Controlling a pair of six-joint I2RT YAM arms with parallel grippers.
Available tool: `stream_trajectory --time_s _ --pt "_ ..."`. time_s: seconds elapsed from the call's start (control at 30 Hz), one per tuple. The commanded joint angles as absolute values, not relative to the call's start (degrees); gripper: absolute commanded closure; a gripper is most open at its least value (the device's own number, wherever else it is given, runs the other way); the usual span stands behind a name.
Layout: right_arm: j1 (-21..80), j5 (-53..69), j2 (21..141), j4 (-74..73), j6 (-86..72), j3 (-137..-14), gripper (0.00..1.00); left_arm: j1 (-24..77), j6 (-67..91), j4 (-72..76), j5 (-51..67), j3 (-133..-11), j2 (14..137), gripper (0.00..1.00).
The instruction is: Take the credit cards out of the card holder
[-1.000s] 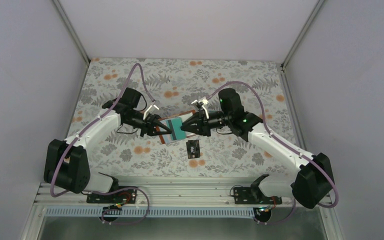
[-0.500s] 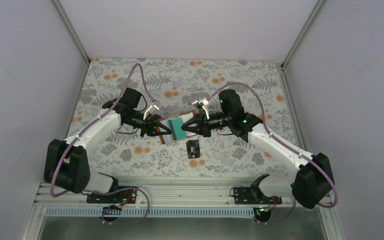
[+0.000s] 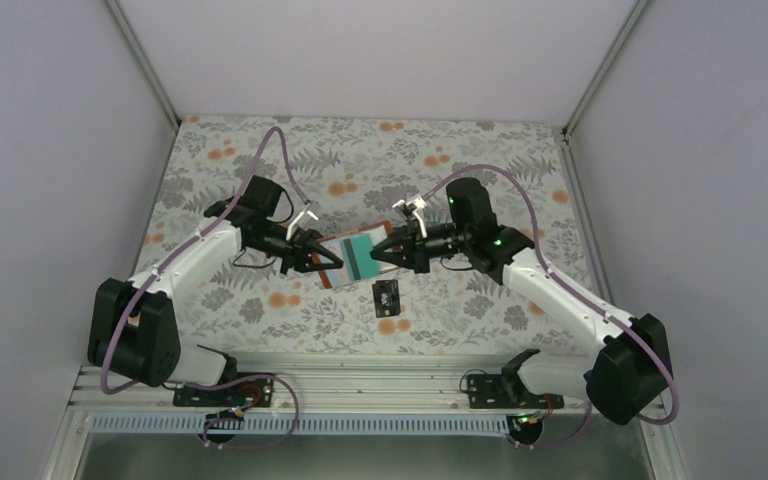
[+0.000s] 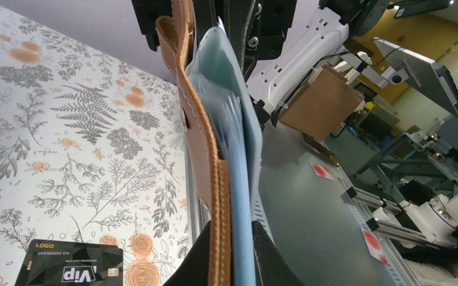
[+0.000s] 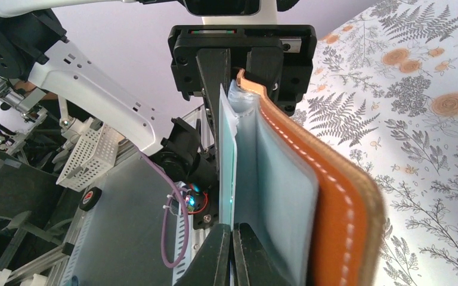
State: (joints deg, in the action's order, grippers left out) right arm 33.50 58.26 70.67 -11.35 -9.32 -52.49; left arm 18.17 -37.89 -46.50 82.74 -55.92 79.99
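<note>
Between the arms, the brown card holder (image 3: 337,270) hangs above the table. My left gripper (image 3: 326,259) is shut on its left end. From the left wrist its leather edge (image 4: 201,143) and pale blue-grey pockets (image 4: 241,149) stand edge-on in that gripper (image 4: 232,262). A teal-green credit card (image 3: 362,256) sticks out of the holder's right side, with my right gripper (image 3: 378,252) shut on its end. The right wrist sees that card (image 5: 226,161) edge-on between the closed jaws (image 5: 232,241), beside the holder (image 5: 334,208). A black credit card (image 3: 387,296) lies flat on the table below them.
The floral table cover (image 3: 440,150) ends at grey walls on the left, right and back. The metal rail (image 3: 360,385) with both arm bases runs along the near edge. The black card (image 4: 71,271) lies just below the held holder.
My right gripper has closed on the teal-green card and drawn back a little to the right, so more of the card shows. The left arm has stayed in place with the holder.
</note>
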Motion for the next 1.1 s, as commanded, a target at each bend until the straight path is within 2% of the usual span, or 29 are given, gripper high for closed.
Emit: stream_trajectory --time_s 0.0,0.67,0.8,0.97,1.07 --pt "32.04 56.87 68.77 -14.00 -6.52 -53.01 0.96 18.52 -41.21 -47.72 85.60 -56.42 79.65 0.98" --pt "29.47 57.22 69.23 -16.87 -4.70 -54.59 0.96 18.52 -43.50 -49.42 84.69 -56.51 79.30 0.98" --pt "29.89 59.61 70.90 -12.42 -8.75 -53.82 0.96 18.73 -40.73 -47.09 84.14 -56.34 79.53 0.97" --pt "32.47 57.70 71.45 -7.00 -12.34 -52.18 0.96 19.28 -38.59 -45.53 83.99 -56.21 79.98 0.81" --pt "33.45 56.49 72.16 -5.90 -13.27 -52.23 0.96 19.25 -38.44 -45.38 84.24 -56.29 80.08 0.76"
